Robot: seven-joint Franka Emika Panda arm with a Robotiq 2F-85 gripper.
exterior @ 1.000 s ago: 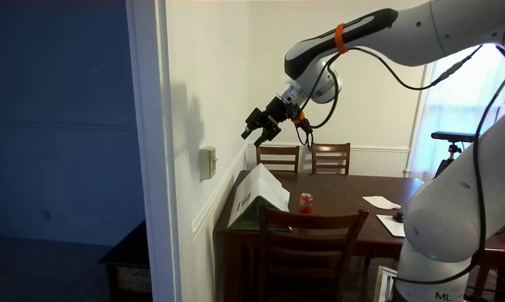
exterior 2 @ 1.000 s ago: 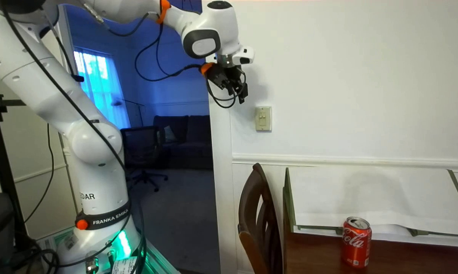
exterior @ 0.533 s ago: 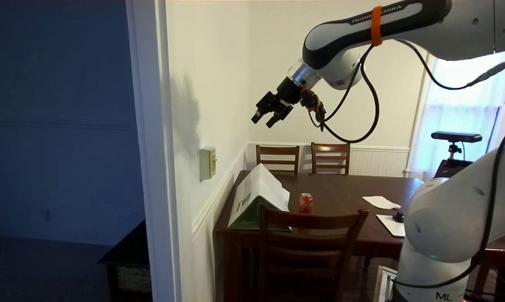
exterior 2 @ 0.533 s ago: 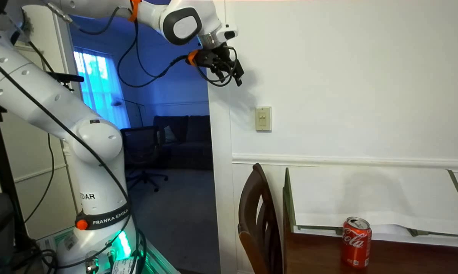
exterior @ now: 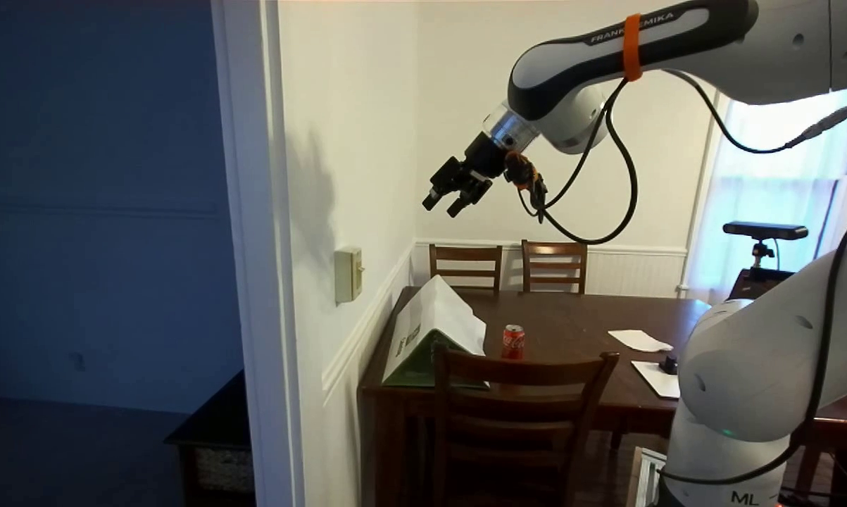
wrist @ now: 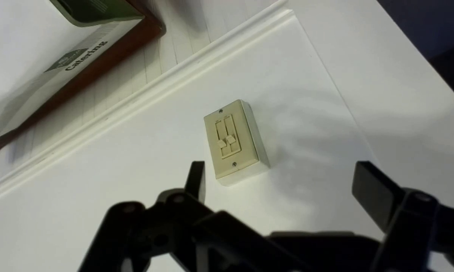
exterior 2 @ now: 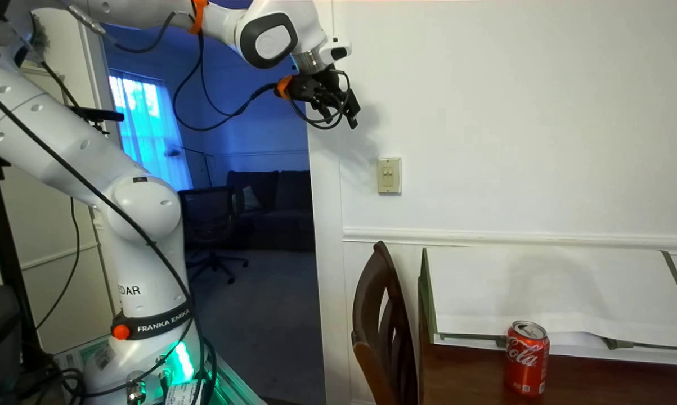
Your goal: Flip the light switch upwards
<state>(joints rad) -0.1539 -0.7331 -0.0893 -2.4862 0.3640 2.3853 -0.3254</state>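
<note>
- Hanging spread, the fingers [wrist: 372, 192] are higher and farther from the light switch [wrist: 232, 141] than a second ago.
- It sits below them, apart; flipping likely needs a descent.

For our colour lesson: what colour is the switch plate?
The switch plate is cream, clearest in the wrist view.
</note>
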